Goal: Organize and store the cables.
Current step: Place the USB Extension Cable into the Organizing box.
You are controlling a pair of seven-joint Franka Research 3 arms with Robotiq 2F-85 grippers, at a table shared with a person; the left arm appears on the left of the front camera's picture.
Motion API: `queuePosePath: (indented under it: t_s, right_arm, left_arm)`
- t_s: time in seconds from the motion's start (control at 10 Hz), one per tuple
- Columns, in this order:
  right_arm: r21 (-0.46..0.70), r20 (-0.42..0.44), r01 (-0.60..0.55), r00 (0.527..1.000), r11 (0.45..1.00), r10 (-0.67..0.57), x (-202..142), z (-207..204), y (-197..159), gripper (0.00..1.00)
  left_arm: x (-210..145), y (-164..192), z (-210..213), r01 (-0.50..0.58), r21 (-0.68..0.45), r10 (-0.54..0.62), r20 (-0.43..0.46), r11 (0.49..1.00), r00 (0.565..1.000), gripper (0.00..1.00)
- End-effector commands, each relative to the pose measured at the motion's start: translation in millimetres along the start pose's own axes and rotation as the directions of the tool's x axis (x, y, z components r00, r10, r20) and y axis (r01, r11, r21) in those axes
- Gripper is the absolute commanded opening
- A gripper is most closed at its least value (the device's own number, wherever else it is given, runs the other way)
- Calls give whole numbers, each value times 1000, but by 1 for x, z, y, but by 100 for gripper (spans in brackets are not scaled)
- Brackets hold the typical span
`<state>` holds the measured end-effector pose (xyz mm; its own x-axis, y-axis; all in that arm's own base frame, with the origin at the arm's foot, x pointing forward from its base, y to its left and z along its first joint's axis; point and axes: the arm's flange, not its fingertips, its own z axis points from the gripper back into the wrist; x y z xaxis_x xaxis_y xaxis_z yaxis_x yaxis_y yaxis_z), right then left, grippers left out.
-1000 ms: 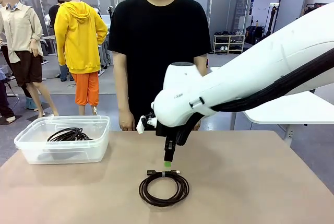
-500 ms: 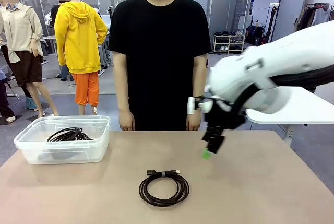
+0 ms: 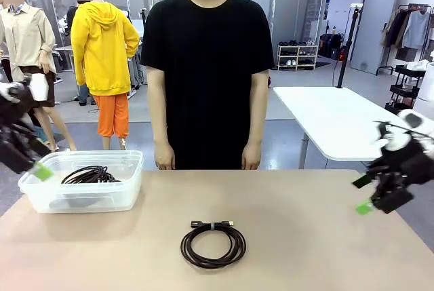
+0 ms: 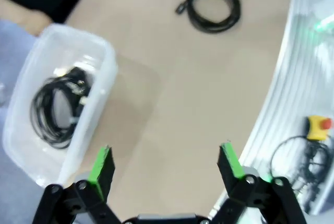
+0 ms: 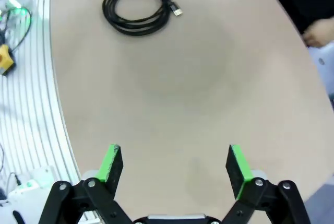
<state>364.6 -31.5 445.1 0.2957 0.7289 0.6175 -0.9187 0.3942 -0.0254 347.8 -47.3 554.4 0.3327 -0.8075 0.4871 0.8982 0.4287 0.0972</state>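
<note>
One black cable (image 3: 213,245) lies as a round coil on the tan table, near the front middle, bound by a tie with its plug ends at the far side. It also shows in the left wrist view as the coil (image 4: 213,14) and in the right wrist view as the coil (image 5: 136,11). More coiled cables (image 3: 89,175) rest inside a clear plastic bin (image 3: 41,196) at the table's left. My left gripper (image 3: 37,162) hangs open beside the bin's left rim. Over the table near its right edge, my right gripper (image 3: 363,194) is open and holds nothing.
A person in a black shirt stands at the far edge with both hands (image 3: 165,162) hanging down. A white table (image 3: 339,121) stands behind on the right. A yellow stop button (image 4: 318,125) and loose wiring sit on the ribbed base at my side.
The right arm swung from just above the coil away to the table's right edge, its jaws now wide. The left gripper came into view at the left. The coil stayed put.
</note>
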Motion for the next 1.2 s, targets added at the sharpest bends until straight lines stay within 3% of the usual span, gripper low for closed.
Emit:
queuePosePath:
  t_s: [0.0, 0.4, 0.8, 1.1]
  right_arm:
    - [-30, 97, 44, 994, 999, -41, -53, 22, 10, 100]
    - [-65, 288, 121, 953, 990, -98, -153, 68, 29, 100]
    - [-117, 478, 193, 871, 974, -116, -238, 109, 84, 100]
    - [-175, 507, 269, 849, 947, -147, -254, 128, 109, 100]
  left_arm:
    - [40, 2, -25, 50, -17, -51, -75, 999, 996, 100]
    - [123, -17, -84, 209, -77, -221, -210, 975, 952, 100]
    - [211, -25, -174, 313, -107, -331, -326, 944, 886, 100]
    - [236, -28, -221, 355, -194, -402, -322, 914, 857, 100]
